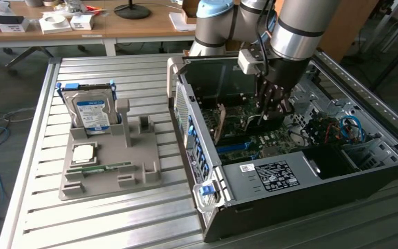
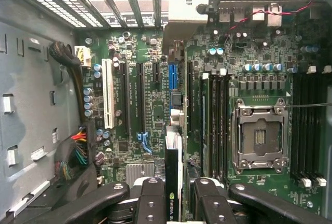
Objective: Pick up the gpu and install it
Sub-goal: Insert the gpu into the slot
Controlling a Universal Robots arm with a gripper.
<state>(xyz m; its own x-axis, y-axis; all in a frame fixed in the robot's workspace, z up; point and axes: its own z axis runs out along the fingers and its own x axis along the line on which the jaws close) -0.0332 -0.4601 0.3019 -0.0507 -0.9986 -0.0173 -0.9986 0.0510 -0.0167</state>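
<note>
The gpu (image 2: 173, 182) appears edge-on in the wrist view as a thin black card with a green logo. It is upright between my gripper's (image 2: 174, 195) two black fingers (image 2: 151, 200), which are shut on it. The card reaches down toward the blue slot (image 2: 173, 76) on the green motherboard (image 2: 145, 130). Its silvery bracket end (image 2: 179, 32) points at the rear slot openings. In the exterior view my gripper (image 1: 268, 111) is lowered inside the open computer case (image 1: 268, 176), just above the motherboard.
The case walls surround the gripper. On the motherboard are a CPU socket (image 2: 259, 136), black memory slots (image 2: 215, 120), a white slot (image 2: 108, 94) and a cable bundle (image 2: 78, 149). To the exterior view's left, a grey holder (image 1: 137, 161) carries a hard drive (image 1: 91, 114), a processor (image 1: 83, 153) and a memory stick (image 1: 101, 167).
</note>
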